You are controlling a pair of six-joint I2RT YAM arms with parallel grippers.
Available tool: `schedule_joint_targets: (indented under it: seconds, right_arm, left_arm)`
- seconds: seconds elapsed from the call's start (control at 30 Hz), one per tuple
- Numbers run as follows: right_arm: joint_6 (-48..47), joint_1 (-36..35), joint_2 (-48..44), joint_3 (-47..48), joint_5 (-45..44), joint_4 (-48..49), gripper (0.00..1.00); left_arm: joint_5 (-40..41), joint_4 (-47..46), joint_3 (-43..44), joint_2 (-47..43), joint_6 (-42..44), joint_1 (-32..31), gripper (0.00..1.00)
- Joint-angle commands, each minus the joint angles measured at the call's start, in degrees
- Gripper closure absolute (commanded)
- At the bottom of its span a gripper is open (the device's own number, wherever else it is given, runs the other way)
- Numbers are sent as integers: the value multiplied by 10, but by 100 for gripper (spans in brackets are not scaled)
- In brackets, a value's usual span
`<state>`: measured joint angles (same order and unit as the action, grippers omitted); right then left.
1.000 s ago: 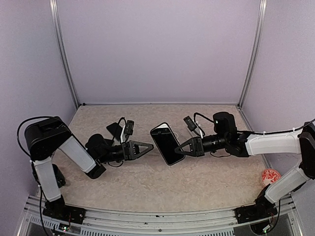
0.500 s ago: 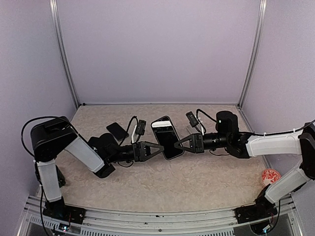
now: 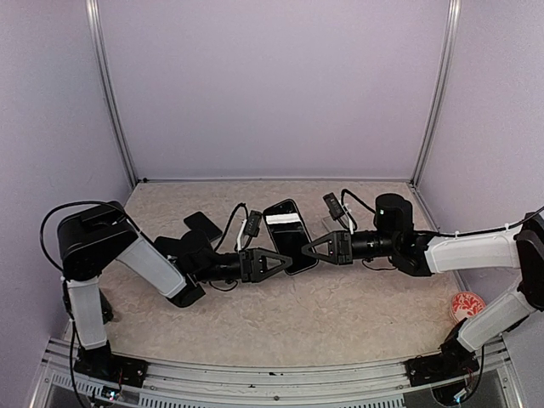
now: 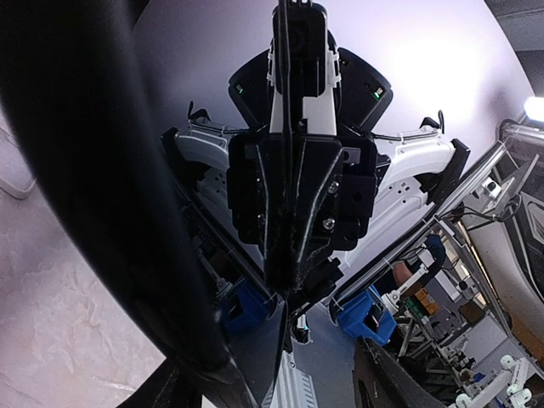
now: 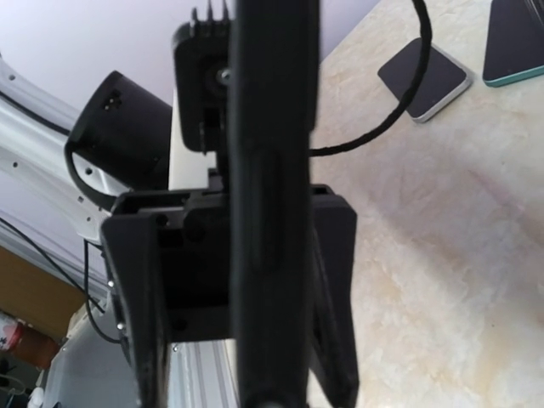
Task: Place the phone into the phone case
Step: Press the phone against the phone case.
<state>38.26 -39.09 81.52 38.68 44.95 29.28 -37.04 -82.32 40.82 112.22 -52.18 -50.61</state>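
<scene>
Held over the middle of the table, nearer its far edge: phone, clamped at one long side by the right gripper, presumably to steady it. Straddled at the opposite side by the left gripper, jaws apart. Phone case too faint to locate.

Seen from above, I count two grippers, my left gripper and my right gripper, tip to tip at centre frame. There are two phones in that view: one black phone between the tips and one smaller black phone lying left of centre. There is also one red-and-white round disc at lower right. My right wrist view shows two flat dark slabs in its upper right corner, one silver-edged slab and one teal-edged slab; I cannot tell which one matches the smaller phone seen from above.
</scene>
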Motion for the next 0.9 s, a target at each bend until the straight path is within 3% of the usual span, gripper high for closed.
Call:
schedule_joint_targets:
  seconds: [0.0,0.7,0.87]
  right_arm:
    - [-8,2,-21,2,-10,57,100]
    - [-58,-1,-31,0,-60,19,100]
    - [-79,-5,-36,4,-76,-4,100]
  left_arm:
    - [-18,16,17,14,9,-9,44]
    - [-14,23,27,35,0,-13,99]
    - [1,51,26,28,3,-8,100]
